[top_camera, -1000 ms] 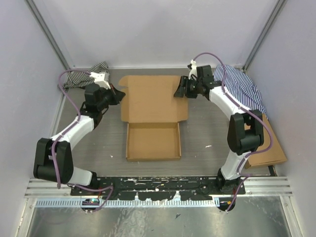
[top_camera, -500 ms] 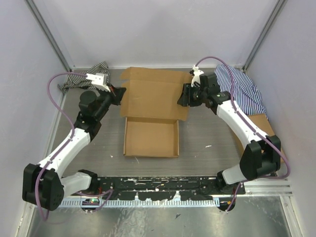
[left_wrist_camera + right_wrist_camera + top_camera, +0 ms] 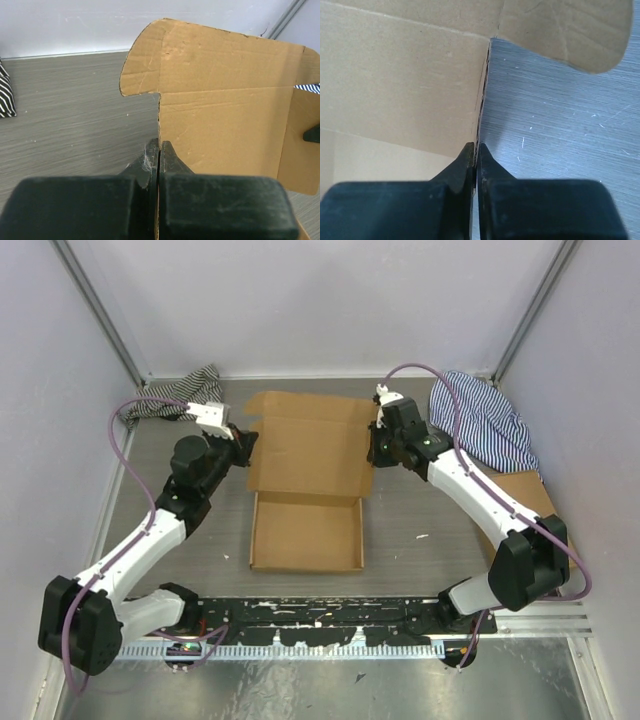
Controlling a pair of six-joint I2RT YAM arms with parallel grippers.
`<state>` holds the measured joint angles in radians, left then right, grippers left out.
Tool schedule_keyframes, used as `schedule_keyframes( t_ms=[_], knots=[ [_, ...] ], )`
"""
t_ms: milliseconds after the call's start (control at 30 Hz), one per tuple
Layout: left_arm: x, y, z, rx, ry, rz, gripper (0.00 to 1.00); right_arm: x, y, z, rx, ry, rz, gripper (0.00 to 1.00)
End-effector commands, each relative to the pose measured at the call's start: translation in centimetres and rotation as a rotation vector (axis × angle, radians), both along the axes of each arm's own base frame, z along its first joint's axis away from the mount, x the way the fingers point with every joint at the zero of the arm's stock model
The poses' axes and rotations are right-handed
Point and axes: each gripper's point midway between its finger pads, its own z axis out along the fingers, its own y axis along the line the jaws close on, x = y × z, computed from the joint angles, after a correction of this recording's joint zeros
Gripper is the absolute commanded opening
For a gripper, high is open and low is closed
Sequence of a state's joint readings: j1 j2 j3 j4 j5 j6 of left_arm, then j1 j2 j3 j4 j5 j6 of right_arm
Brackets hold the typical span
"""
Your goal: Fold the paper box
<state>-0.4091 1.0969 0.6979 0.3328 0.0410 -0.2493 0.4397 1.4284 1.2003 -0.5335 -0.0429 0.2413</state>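
Well, the plain brown corrugated cardboard box point(image 3: 308, 475) sits between the two grippers, mid-table. Its shallow tray, walls already up, lies on the base side of them. Its broad lid panel runs from one set of fingertips to the other and seems tipped up off the table.

The left gripper point(image 3: 241, 444) is pinched shut on the lid's left edge. From its wrist camera the card point(image 3: 225, 100) slides straight into the seam where the left gripper point(image 3: 159, 150) closes, and a rounded ear flap juts out just above the fingertips. The right gripper point(image 3: 374, 443) is clamped the same way on the opposite edge. From its own wrist camera the right gripper point(image 3: 475, 150) bites the rim of the panel point(image 3: 395, 75), with the matching ear flap just beyond the tips.

As I read it, the step in hand is swinging the lid over the tray. To do it well, both arms should travel together at equal height so the hinge crease bends straight. They should also steer the ear flaps inside the tray walls rather than onto them. Uneven pulling could drag the tray askew.

Further out, a black-and-white striped cloth point(image 3: 168, 400) lies beyond the left gripper. A blue striped cloth point(image 3: 485, 420) and a flat brown cardboard piece point(image 3: 540, 515) lie outboard of the right gripper on the grey wood-grain table point(image 3: 420, 510).
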Motion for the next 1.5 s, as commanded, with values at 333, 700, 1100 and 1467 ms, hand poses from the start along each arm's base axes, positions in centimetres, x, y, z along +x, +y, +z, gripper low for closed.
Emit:
schedule_keyframes(
  t_ms=[333,700,1100,1467],
  knots=[
    [-0.6,-0.3,0.6,0.092,-0.075,0.112,0.0,2.1,-0.9,2.7,-0.05,-0.321,-0.333,0.01],
    [0.1,-0.6,2.2,0.02,-0.234,0.189,0.0,1.2,-2.3,7.6,0.052,-0.654,-0.517,0.01],
    [-0.9,-3.0,1.6,-0.039,-0.23,0.181,0.01,-2.2,-3.0,6.0,0.124,-0.77,-0.612,0.01],
    [-4.7,-4.1,-2.9,0.011,-0.137,0.148,0.07,-5.9,-3.2,2.3,0.051,-0.7,-0.658,0.01]
  ],
)
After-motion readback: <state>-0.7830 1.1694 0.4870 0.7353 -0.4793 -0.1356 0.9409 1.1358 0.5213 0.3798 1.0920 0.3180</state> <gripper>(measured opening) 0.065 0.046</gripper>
